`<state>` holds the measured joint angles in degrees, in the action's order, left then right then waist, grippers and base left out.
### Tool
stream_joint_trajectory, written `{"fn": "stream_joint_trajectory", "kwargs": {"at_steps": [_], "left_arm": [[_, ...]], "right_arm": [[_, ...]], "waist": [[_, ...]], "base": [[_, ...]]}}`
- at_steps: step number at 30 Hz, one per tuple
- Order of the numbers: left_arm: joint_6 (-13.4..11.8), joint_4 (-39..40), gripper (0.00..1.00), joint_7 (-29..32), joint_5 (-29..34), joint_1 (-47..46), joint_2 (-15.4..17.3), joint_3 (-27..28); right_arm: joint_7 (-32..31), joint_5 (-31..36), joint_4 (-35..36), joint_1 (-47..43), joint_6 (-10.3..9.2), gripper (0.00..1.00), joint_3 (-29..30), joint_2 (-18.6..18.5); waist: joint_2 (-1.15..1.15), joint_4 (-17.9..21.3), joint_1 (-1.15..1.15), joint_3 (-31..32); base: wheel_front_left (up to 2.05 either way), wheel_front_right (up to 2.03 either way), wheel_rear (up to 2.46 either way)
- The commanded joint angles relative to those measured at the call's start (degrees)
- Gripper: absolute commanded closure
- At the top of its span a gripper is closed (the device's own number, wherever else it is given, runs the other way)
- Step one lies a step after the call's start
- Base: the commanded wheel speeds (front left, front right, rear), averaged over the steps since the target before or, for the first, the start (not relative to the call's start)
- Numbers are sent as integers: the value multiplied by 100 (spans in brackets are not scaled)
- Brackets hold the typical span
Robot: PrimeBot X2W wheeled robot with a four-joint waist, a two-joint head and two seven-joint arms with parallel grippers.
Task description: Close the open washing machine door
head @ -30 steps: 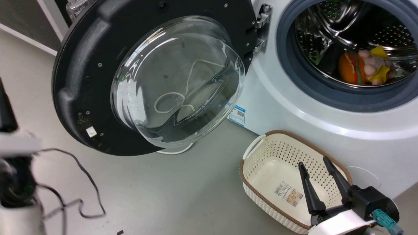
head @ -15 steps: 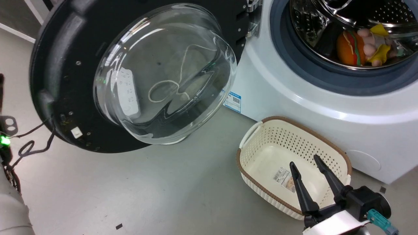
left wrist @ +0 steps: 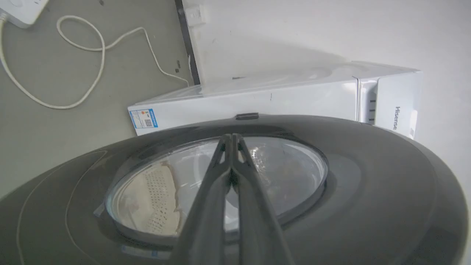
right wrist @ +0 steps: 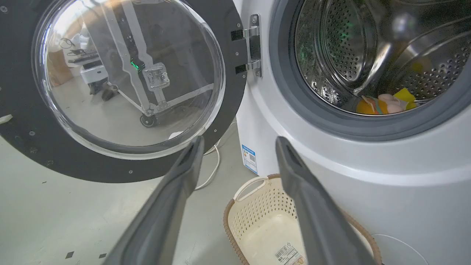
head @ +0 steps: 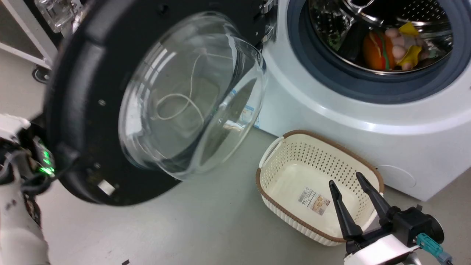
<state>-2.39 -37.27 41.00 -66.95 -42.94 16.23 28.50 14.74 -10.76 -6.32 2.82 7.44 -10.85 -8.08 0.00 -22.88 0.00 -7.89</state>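
The washing machine door [head: 92,103], a black disc with a bulging clear glass bowl [head: 191,99], stands partly swung out from its hinge [head: 270,22] on the white washing machine [head: 331,117]. The drum mouth [head: 371,40] holds colourful soft items. My left gripper [left wrist: 232,138] is shut, its fingers lying flat against the door's outer face [left wrist: 368,176] over the glass window. My left arm [head: 18,191] shows behind the door's left edge. My right gripper [head: 347,180] hangs open over the cream basket, apart from the door [right wrist: 121,84].
A cream perforated basket [head: 279,198] with a brown rim sits on the grey floor before the machine. A white cable [left wrist: 84,62] and a power strip [left wrist: 22,11] lie on the floor behind the door. A wheeled frame [head: 22,36] stands at upper left.
The door has swung toward the machine, its outer edge now nearer and lower in view. My left arm has come in behind its left edge. The camera has shifted too.
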Motion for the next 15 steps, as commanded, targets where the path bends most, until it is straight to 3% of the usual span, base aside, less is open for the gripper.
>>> {"fn": "stream_joint_trajectory", "kwargs": {"at_steps": [1, 8, 15], "left_arm": [[141, 137, 100, 508, -219, 265, -121, -77], [33, 1169, 100, 2180, -1001, 1087, -391, -130], [-312, 2341, 100, 2737, -1213, 1989, -997, -394]], "right_arm": [[26, -28, -20, 29, 5, 0, 36, 43], [26, 3, -131, -130, 5, 0, 129, 216], [26, 95, -174, -222, 5, 0, 238, 330]], "waist": [[0, 43, 0, 124], [0, 110, 0, 560], [0, 304, 0, 829]], "base": [[0, 0, 0], [0, 0, 0], [0, 0, 0]]}}
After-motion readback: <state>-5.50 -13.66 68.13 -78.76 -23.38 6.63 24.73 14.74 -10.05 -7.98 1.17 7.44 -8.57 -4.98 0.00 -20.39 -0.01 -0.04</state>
